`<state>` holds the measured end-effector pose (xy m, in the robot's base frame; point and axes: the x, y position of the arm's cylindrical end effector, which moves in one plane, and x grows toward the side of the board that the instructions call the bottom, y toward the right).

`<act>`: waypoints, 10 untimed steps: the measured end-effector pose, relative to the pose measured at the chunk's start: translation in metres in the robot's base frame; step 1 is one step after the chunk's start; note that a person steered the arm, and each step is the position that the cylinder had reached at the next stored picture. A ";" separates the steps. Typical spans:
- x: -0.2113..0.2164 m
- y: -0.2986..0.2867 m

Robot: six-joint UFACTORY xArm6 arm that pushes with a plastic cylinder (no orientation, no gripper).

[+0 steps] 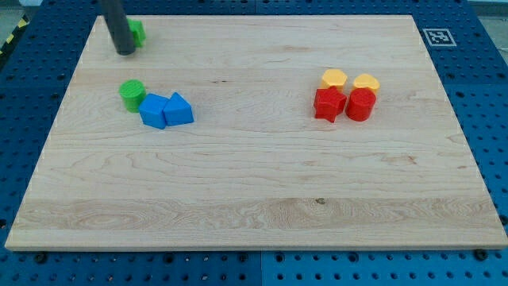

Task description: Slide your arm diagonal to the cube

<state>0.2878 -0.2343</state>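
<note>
Blue cube (153,111) sits at the frame's left, touching a blue wedge (178,110) and green cylinder (132,93). My tip (125,52), bare and gripping nothing, rests upper left beside a green block (138,32), diagonally above the cube.

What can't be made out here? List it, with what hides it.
- Green block at the view's top left: my rod covers its left part, so its shape is unclear.
- My tip: whether it touches that block cannot be told.
- Rod's upper part: cut off by the view's top edge.
</note>
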 end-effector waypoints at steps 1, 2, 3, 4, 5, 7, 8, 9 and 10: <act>-0.010 -0.006; -0.012 -0.006; 0.014 0.003; 0.045 0.037; 0.050 0.079; 0.072 0.157; 0.104 0.175; 0.139 0.175; 0.174 0.175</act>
<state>0.4618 -0.0596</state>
